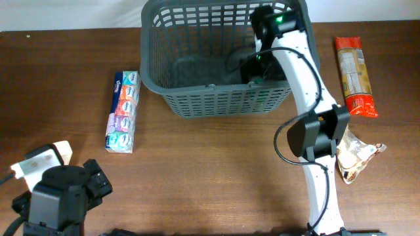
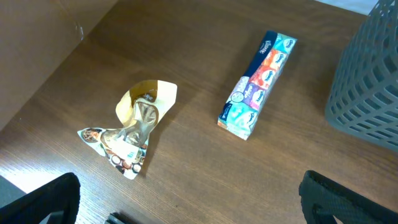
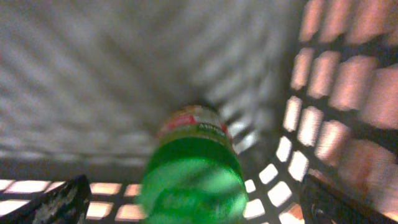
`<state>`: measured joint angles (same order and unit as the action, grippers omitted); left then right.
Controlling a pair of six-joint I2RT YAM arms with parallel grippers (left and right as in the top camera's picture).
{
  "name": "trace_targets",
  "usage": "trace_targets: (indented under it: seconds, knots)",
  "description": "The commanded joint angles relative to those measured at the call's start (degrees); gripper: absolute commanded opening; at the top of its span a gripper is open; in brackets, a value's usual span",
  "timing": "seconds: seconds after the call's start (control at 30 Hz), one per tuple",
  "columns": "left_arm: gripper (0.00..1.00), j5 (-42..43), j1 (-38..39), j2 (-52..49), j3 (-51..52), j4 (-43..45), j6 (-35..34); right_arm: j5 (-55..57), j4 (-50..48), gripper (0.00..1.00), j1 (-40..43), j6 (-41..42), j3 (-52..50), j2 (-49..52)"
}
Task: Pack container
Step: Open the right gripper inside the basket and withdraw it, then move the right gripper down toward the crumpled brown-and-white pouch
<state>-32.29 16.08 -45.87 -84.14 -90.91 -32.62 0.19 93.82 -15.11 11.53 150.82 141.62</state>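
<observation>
The container [image 1: 216, 98], a big dark grey lattice basket, stands at the back centre of the table. My right arm reaches down into its right end. In the right wrist view a green bottle [image 3: 193, 174] with a red-and-white label lies on the basket's floor by the slotted wall [image 3: 323, 106]. My right gripper [image 3: 193, 208] is open, its fingers [image 3: 56, 202] standing well apart on either side of the bottle with gaps showing. My left gripper [image 2: 186, 208] is open and empty, hovering high over the table at the front left.
A pack of tissues [image 1: 123, 111] [image 2: 258, 84] lies left of the basket. A crumpled snack bag [image 2: 134, 134] [image 1: 44, 159] lies by my left arm. Right of the basket lie a long orange packet [image 1: 354, 75] and another crumpled bag [image 1: 356, 157].
</observation>
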Motion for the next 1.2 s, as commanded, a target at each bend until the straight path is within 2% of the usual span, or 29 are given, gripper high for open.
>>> trace_targets:
  seconds: [0.0,0.1,0.23,0.47,0.63,0.77,1.03,1.17]
  knots:
    - [1.0,0.2,-0.26,-0.13,0.37,-0.04,-0.55,0.52,2.82,0.99,0.07,-0.79,14.58,-1.77]
    - [1.0,0.2,-0.26,-0.13,0.37,-0.04,-0.55,-1.01,3.5,0.99,0.52,-0.52,23.91,-3.1]
    - [1.0,0.2,-0.26,-0.13,0.37,-0.07,-0.55,-0.74,3.5,0.99,1.49,1.22,29.33,-7.15]
    - [1.0,0.2,-0.26,-0.13,0.37,-0.04,-0.55,1.99,3.52,0.99,8.52,8.15,29.11,-20.26]
    - [1.0,0.2,-0.26,-0.13,0.37,-0.04,-0.55,1.62,3.52,0.99,13.55,8.92,26.45,-29.53]
    - [1.0,0.2,-0.26,-0.13,0.37,-0.04,-0.55,2.36,3.52,0.99,16.24,8.92,17.73,-37.35]
    - [1.0,0.2,-0.26,-0.13,0.37,-0.07,-0.55,11.41,3.5,0.99,21.84,11.85,-17.57,-54.05]
    - [1.0,0.2,-0.26,-0.13,0.37,-0.07,-0.55,13.97,2.73,0.99,25.11,5.57,-30.42,-57.77]
